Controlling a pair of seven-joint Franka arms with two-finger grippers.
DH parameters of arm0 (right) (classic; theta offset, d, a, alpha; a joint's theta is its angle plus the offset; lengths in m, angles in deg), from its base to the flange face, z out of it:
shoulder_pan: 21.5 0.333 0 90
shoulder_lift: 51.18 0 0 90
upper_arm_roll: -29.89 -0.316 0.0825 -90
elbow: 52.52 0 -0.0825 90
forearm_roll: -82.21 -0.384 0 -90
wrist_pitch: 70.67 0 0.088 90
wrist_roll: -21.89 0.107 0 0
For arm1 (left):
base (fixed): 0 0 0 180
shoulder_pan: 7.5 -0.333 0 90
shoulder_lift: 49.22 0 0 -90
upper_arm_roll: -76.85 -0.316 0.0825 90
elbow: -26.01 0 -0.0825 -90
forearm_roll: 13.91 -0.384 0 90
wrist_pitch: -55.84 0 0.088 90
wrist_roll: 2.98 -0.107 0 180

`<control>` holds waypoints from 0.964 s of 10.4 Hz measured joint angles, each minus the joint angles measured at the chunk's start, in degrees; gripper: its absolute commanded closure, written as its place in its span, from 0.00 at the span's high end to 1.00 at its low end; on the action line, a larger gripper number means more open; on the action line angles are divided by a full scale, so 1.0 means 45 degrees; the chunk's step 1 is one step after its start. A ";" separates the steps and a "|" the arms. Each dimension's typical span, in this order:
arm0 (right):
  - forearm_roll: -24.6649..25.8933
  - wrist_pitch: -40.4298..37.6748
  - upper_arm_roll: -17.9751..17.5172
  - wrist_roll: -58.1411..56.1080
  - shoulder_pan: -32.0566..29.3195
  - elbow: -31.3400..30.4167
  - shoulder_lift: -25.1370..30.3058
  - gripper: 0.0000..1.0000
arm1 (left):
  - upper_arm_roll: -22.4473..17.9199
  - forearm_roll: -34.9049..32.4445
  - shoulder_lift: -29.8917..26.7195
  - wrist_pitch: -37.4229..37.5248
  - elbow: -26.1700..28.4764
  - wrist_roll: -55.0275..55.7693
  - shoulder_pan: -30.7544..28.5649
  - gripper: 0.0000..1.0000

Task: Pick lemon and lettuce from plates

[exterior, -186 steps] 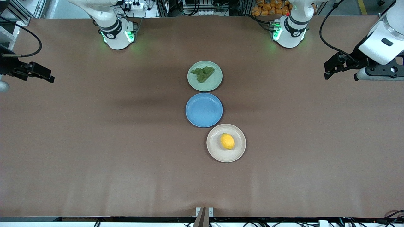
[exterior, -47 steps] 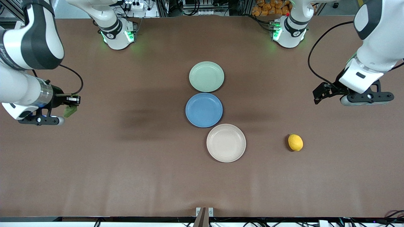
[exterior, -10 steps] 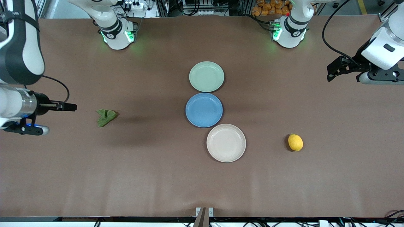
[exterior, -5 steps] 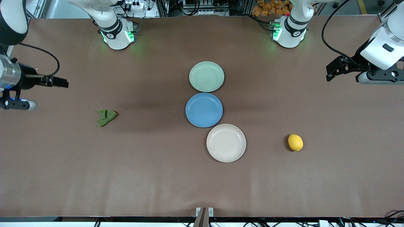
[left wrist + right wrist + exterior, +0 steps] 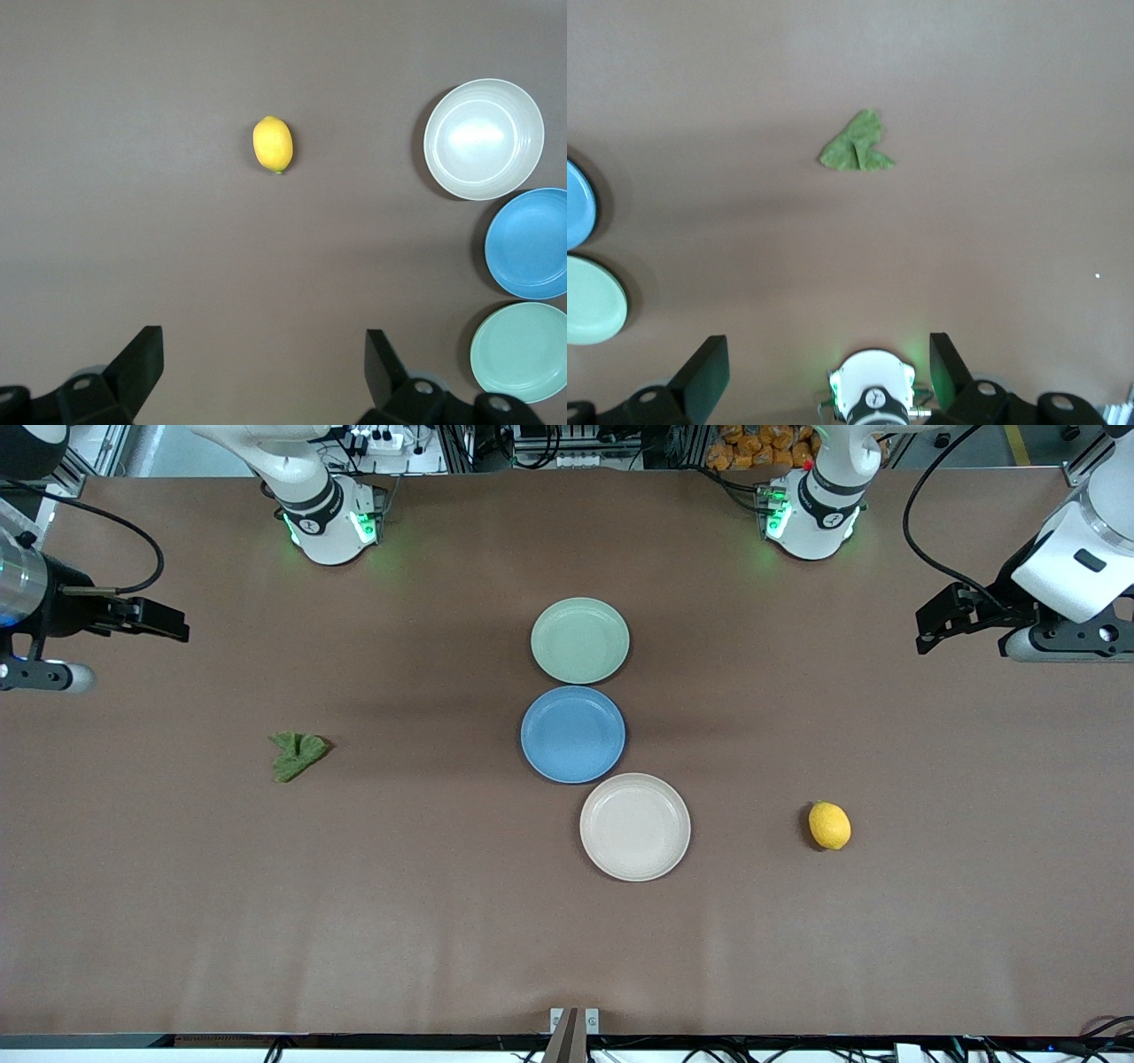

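Three round shallow plates in a middle row, mint green (image 5: 579, 640), bright blue (image 5: 572, 733), beige cream (image 5: 634, 826), small yellow lemon (image 5: 829, 825) and wrinkly green lettuce piece (image 5: 297, 754) lying apart on open brown tabletop (image 5: 425, 921), both reachable from above.

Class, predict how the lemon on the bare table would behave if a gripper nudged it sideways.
The lemon is a smooth oval lying on the flat table, so it would probably roll or wobble. Its rind looks firm, likely stiff, perhaps slippery.

Your left end effector (image 5: 926, 622) hangs raised over the left arm's end of the table, fingers (image 5: 142, 363) spread wide, holding nothing. Your right end effector (image 5: 168, 622) hangs raised over the right arm's end, likewise spread and unloaded.
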 measured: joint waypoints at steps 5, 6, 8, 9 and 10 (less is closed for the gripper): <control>-0.0031 0.1468 0.0015 0.0000 0.0000 -0.1279 0.0670 1.00 | 0.0001 0.0000 0.0000 0.0000 -0.0005 0.0000 0.0000 1.00; -0.0035 0.1753 0.0014 0.0000 0.0004 -0.1840 0.1088 1.00 | 0.0000 0.0000 0.0000 0.0000 -0.0007 0.0000 0.0000 1.00; -0.0037 0.1920 0.0014 0.0000 0.0004 -0.2288 0.1541 1.00 | -0.0001 0.0000 0.0000 0.0000 -0.0007 0.0000 0.0000 1.00; -0.0037 0.2008 0.0018 0.0000 0.0003 -0.2274 0.1576 1.00 | 0.0000 0.0000 0.0001 0.0001 -0.0007 0.0000 0.0000 1.00; -0.0037 0.2132 0.0026 0.0000 -0.0001 -0.2189 0.1570 1.00 | 0.0000 0.0000 0.0001 0.0001 -0.0007 0.0000 0.0000 1.00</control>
